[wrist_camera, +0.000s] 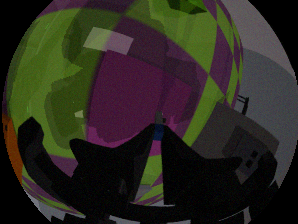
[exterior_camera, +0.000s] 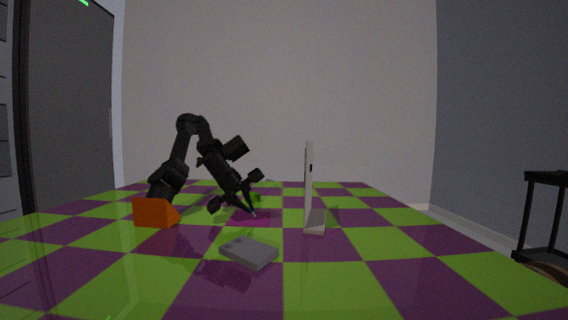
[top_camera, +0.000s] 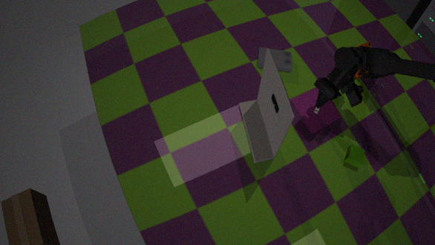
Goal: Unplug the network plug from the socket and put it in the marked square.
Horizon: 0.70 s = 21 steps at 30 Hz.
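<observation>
My gripper (top_camera: 318, 107) (exterior_camera: 249, 206) (wrist_camera: 158, 128) is shut on the small network plug (top_camera: 316, 110) (exterior_camera: 252, 211) (wrist_camera: 158, 133). It points steeply down and holds the plug over the marked magenta square (top_camera: 302, 105) (exterior_camera: 266, 219) (wrist_camera: 136, 90), very close to the table; I cannot tell if it touches. The upright grey panel (top_camera: 267, 122) (exterior_camera: 308, 189) stands to one side of the square. Its socket (top_camera: 275, 103) (exterior_camera: 310, 168) is a dark, empty slot.
A flat grey block (top_camera: 283, 59) (exterior_camera: 249, 251) lies near the panel. An orange wedge (exterior_camera: 152, 212) sits by the arm's base. A green block (top_camera: 354, 157) lies beyond the square. A brown box (top_camera: 30, 217) and a black stand (exterior_camera: 548, 213) stand off the table.
</observation>
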### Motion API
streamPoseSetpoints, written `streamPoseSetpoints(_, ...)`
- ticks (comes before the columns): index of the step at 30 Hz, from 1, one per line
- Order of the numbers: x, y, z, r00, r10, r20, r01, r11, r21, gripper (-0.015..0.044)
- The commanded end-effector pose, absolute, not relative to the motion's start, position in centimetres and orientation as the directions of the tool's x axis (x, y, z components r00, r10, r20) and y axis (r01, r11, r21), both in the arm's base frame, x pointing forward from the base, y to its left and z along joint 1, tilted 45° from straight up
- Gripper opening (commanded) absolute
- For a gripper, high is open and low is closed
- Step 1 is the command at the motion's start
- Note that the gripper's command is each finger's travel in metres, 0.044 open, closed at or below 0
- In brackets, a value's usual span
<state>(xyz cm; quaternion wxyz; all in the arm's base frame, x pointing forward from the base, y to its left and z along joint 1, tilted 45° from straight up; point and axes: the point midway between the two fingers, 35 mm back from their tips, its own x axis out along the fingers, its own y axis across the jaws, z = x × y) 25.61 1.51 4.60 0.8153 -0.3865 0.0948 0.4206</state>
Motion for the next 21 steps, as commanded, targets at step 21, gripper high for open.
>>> streamPoseSetpoints(21,25.61,1.59,4.55,0.628,0.612,-0.480,-0.759,0.347,-0.550,0.0156)
